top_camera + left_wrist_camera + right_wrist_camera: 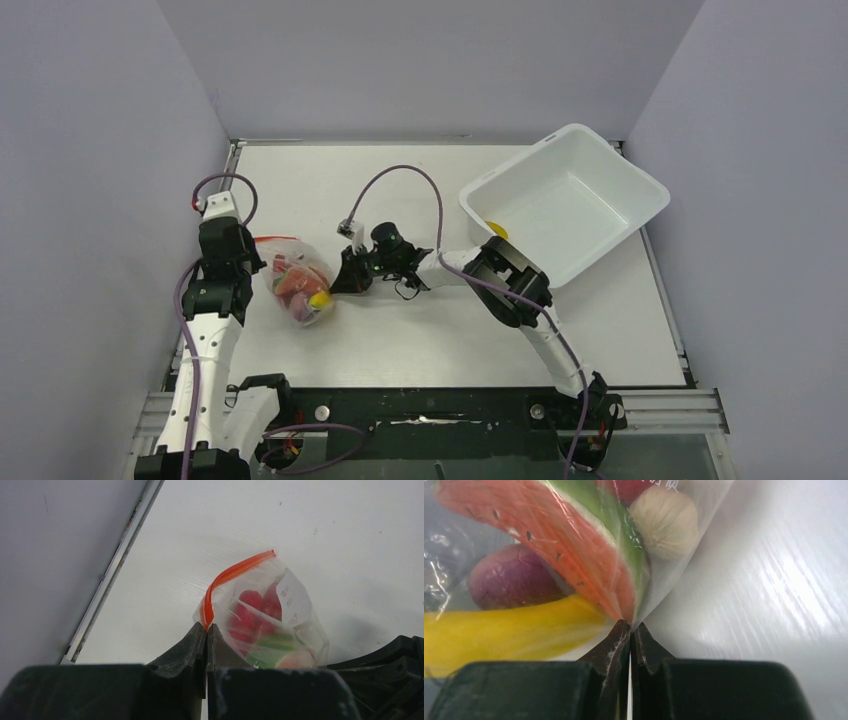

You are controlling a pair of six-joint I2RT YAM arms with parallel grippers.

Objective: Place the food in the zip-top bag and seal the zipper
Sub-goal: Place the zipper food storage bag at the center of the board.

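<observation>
The clear zip-top bag (298, 283) is held up at its zipper end between my two grippers, filled with the food (303, 287). In the left wrist view my left gripper (207, 626) is shut on the orange-red zipper (235, 572) at the end of the bag (295, 605); red and green pieces (260, 625) show through the plastic. In the right wrist view my right gripper (630, 625) is shut on the bag's clear edge (664, 587), with the watermelon slice (559, 535), the yellow banana (504, 630), a purple-brown piece (509, 577) and a white round bit (665, 522) inside.
A white rectangular bin (565, 203) stands tilted at the back right, with a small yellow piece (497, 229) at its near corner. A purple cable (405, 180) loops over the table behind the right gripper. Grey walls close in on both sides.
</observation>
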